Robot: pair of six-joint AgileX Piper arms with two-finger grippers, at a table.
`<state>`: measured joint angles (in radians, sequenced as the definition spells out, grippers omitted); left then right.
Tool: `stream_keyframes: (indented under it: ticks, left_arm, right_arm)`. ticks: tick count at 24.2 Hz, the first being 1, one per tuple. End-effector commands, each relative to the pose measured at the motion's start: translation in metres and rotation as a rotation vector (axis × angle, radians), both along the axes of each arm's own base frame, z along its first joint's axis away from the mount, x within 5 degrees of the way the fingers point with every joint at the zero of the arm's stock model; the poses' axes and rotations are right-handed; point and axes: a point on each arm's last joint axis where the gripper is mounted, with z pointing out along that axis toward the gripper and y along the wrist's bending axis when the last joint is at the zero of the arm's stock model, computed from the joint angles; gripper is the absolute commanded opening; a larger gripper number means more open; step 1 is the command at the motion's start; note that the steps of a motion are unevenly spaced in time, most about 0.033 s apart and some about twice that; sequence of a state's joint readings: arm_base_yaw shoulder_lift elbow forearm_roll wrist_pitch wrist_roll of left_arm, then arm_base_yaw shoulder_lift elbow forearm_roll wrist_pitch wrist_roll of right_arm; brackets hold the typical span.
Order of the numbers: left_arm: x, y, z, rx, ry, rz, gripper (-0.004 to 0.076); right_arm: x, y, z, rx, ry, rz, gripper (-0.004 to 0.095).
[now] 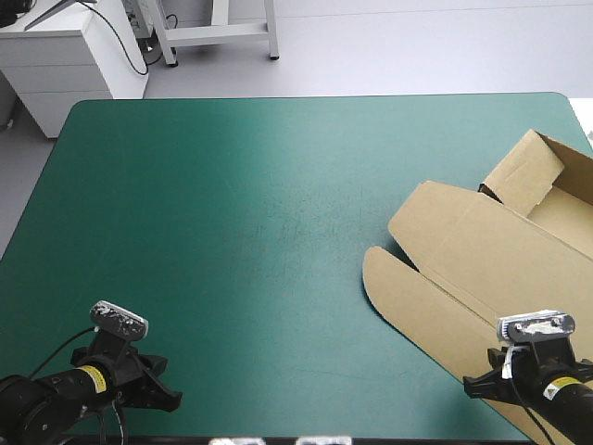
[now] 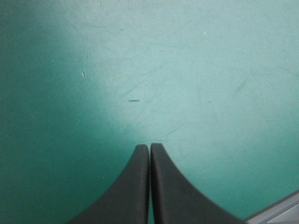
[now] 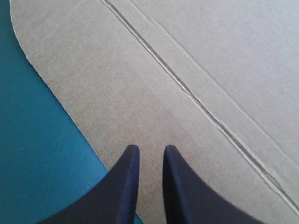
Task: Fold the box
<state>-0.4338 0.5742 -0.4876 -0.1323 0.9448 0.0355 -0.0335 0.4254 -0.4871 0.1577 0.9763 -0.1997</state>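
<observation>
Box [image 1: 463, 241] barely started: far end raised, rest left flat. L gripper [image 2: 149, 145] pressed shut, R gripper [image 3: 148, 148] slightly spread.

Matt brown board box [image 1: 482, 250] on scuffed teal-green cover [image 1: 232, 232].

In the high view the box [image 1: 482, 250] is cut off near the tabletop's [image 1: 232, 232] right edge, and its near-right part is hidden under the right arm [image 1: 547, 394]. The tabletop's near corners fall outside that view. There the fingers of the left end effector [image 2: 149, 147] and the right end effector [image 3: 148, 148] are visible. The right wrist view shows only part of the board.
</observation>
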Motion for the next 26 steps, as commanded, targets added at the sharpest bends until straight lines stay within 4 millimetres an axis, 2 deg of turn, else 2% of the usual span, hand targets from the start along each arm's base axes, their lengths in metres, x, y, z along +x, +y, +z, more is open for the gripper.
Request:
stream_keyframes:
  ticks: [1,10,26]
  left_arm:
    - [0.0039,-0.0036,0.0104,-0.048,-0.050,0.002,-0.0008]
    - [0.0032,-0.0041,0.0102,-0.055,-0.040,0.002,-0.0008]
    - [0.0032,-0.0041,0.0102,-0.055,-0.040,0.002,-0.0008]
  right_arm:
    - [0.0032,0.0009,0.0100,0.003,-0.106,0.008,0.0128]
    - [0.0028,0.0002,0.0099,-0.003,-0.105,0.004,-0.0020]
    - [0.0028,0.0002,0.0099,-0.003,-0.105,0.004,-0.0020]
